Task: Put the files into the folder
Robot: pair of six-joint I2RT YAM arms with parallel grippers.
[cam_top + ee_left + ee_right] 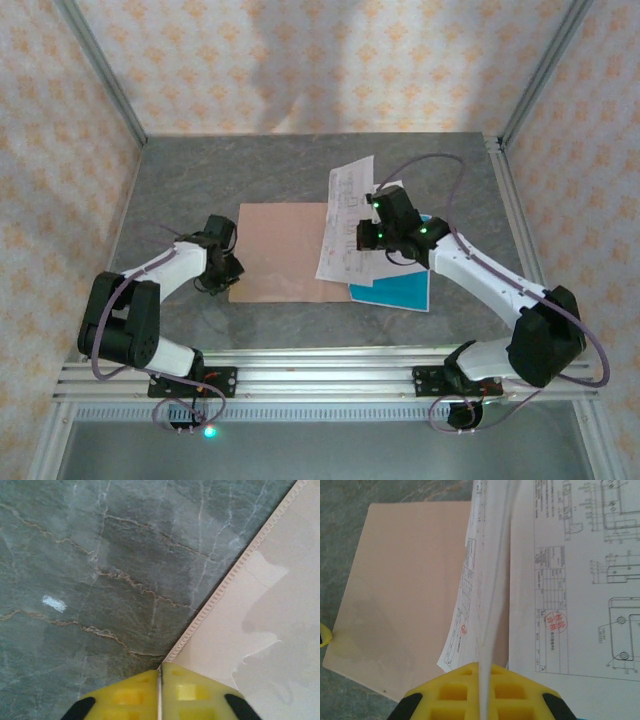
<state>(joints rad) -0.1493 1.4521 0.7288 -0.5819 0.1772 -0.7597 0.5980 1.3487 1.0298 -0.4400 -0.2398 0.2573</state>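
right claw grasping papers edge-up | folder flat to its left (cover apparently down) | left claw clenched at folder's edge | risk: papers buckle against the unopened cover and slide across it

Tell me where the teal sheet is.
In the top view, the teal sheet lies right of centre on the table, partly under the white printed sheets, beside the near right corner of the folder.
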